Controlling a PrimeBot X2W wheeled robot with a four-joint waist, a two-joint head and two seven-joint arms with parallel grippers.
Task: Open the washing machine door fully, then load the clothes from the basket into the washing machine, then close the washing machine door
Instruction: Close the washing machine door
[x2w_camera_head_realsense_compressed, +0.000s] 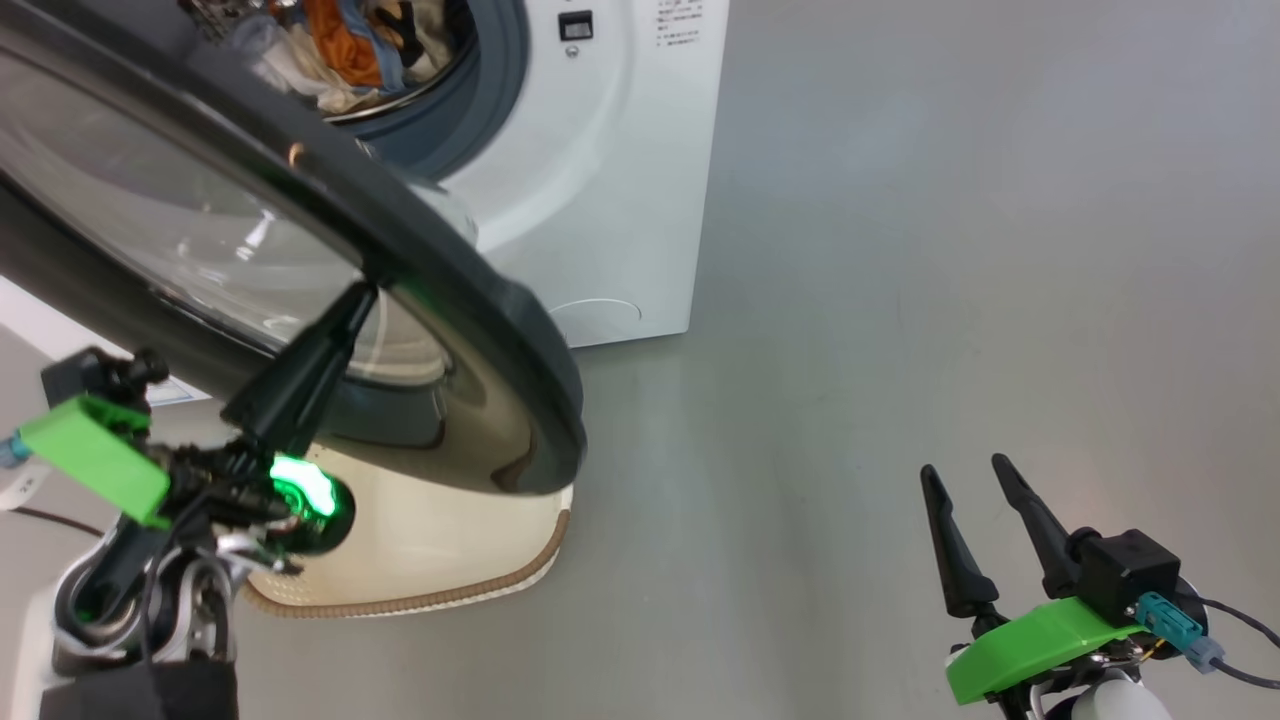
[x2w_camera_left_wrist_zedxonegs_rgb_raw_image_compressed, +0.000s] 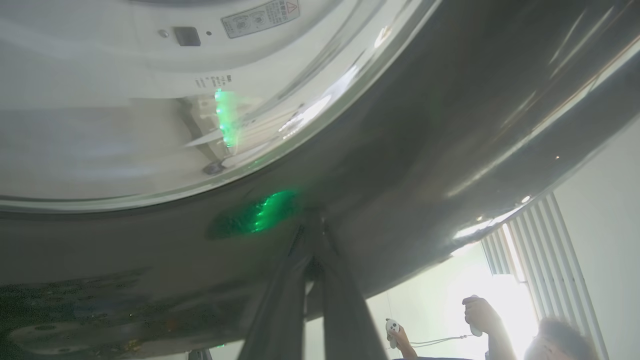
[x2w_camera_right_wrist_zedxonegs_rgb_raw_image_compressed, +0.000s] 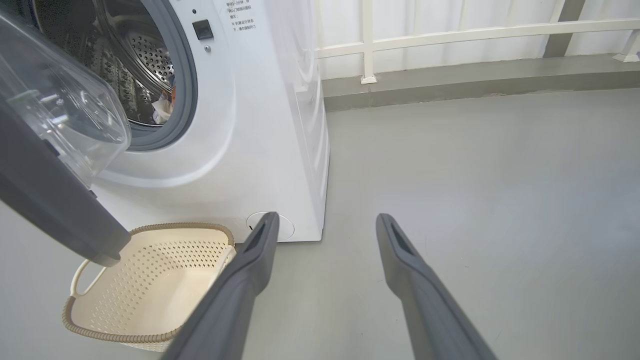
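Left pincer (x2w_camera_head_realsense_compressed: 360, 295), fingers together, touched the door (x2w_camera_head_realsense_compressed: 470, 290) on its black rim. Beneath it the door hid most of the basket (x2w_camera_head_realsense_compressed: 440, 560). Beyond it, clothes (x2w_camera_head_realsense_compressed: 345, 45) lay in the washing machine (x2w_camera_head_realsense_compressed: 610, 180), cut off at the top. Right pincer (x2w_camera_head_realsense_compressed: 962, 468) stood with fingers apart over the floor (x2w_camera_head_realsense_compressed: 900, 250).

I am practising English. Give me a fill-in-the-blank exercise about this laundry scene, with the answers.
1. The basket on the floor is ____.
2. The clothes lie inside the ____ of the washing machine.
3. The right gripper is ____ and holds nothing.
4. The shut left gripper touches the black rim of the ____.
Answers: empty; drum; open; door.
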